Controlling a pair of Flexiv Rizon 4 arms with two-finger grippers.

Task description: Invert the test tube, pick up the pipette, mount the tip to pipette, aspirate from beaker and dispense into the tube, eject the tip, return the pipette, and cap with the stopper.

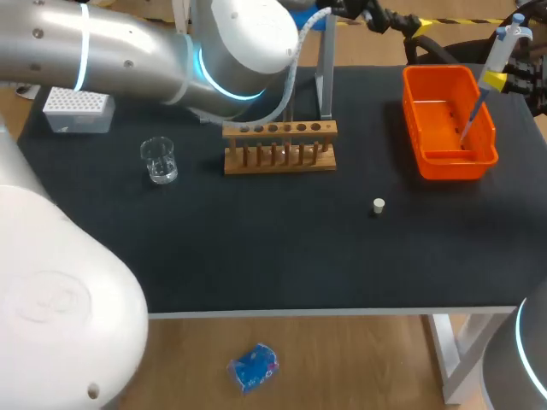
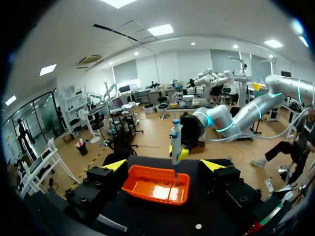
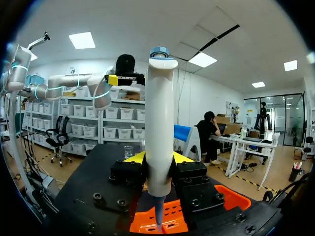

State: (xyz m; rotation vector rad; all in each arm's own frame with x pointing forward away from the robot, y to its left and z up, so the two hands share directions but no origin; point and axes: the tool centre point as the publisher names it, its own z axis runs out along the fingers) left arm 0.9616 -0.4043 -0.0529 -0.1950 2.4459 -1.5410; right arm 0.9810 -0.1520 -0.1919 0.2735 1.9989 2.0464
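right tool (image 3: pixel 159 158): pinches the pipette (image 3: pixel 160 123) from two sides on its smooth white barrel. pipette upright, blue cap on top, thin lower end pointing down over the open top of the orange bin (image 3: pixel 231 196); cannot tell whether it dips below the rim. hangs at the far right corner of the table (image 1: pixel 256 256), close to the edge. left tool (image 2: pixel 164 166): spread wide, holding nothing, facing bin and pipette across the table.

bin of glossy plastic, rectangular with rounded corners, near the right edge. rack (image 1: pixel 279 147) of pale wood at the middle back, a row of round holes on top, pegs below. grey upright stand (image 1: pixel 326 68) just behind it. clear beaker (image 1: pixel 159 160) left of the rack, well apart. white tip box (image 1: pixel 79 111) beyond it, near the far left corner. wide gap between rack and bin, with a small pale round stopper (image 1: pixel 379 205) on the matte black top there, well apart from every edge.
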